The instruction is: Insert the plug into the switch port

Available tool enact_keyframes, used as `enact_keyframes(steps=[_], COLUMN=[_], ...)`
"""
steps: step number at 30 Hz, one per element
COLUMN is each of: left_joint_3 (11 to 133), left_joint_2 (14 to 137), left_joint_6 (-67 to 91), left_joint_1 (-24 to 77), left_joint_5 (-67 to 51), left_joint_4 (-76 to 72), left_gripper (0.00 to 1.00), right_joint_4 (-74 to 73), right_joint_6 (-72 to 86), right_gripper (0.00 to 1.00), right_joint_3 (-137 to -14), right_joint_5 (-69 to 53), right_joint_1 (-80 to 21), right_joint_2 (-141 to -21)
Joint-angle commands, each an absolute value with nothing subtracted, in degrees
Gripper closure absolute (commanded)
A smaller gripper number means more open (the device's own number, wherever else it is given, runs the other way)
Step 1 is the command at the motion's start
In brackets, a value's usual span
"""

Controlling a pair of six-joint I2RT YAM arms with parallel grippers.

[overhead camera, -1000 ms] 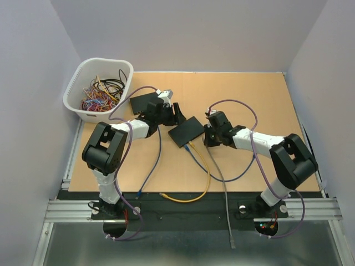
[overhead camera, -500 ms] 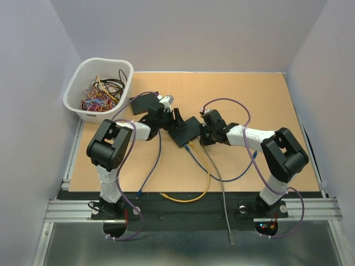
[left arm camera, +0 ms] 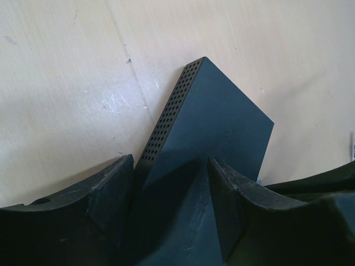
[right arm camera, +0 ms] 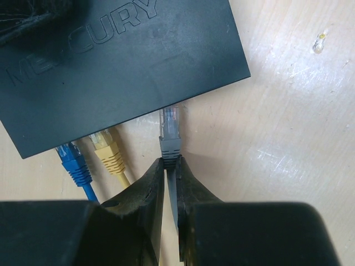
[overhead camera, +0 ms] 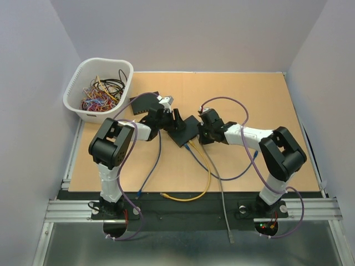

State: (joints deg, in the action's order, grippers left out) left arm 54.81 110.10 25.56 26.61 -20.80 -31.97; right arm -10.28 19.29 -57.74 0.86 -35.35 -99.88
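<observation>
From above: a black switch (overhead camera: 186, 131) at mid tabletop (overhead camera: 260, 100), both arms bent in toward it. Left gripper (overhead camera: 177, 119) at the switch's far-left corner, right gripper (overhead camera: 201, 134) just at its near-right edge. Cannot make out the plug here, too small. Grey cable (overhead camera: 223, 191) trailing from the right gripper toward the near edge, yellow cable (overhead camera: 209, 177) alongside.

Left wrist: straddles one corner of the switch (left arm camera: 211, 127) with the left gripper (left arm camera: 172, 210), fingers (left arm camera: 77, 221) set apart and not yet clamped on it.

Right wrist: pinches the grey plug (right arm camera: 171, 133) by its rear boot in the right gripper (right arm camera: 171, 166), fingers (right arm camera: 144, 205) nearly together. Points it straight ahead of the fingertips, clear tip touching the switch's front edge; cannot tell whether inside a port. Left of it, a yellow plug (right arm camera: 108, 149) and a blue plug (right arm camera: 72, 160) at the same edge.
</observation>
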Motion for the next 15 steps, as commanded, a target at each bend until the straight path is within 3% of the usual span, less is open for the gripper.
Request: enact_keyframes(steps=[1, 15], left_joint_3=[53.8, 53.8], left_joint_2=[110.4, 110.9], left_joint_6=[24.8, 24.3], left_joint_1=[26.5, 26.5], left_joint_5=[-21.4, -21.7], left_joint_4=[-33.7, -33.7], left_gripper=[0.34, 0.34], right_joint_4=[-7.7, -10.0], right_joint_6=[20.0, 20.8], right_gripper=[0.99, 1.0], right_joint_3=[-61.6, -65.9], right_joint_5=[1.0, 2.5], right_joint_1=[-36.6, -39.2], right_joint_2=[-100.3, -101.8])
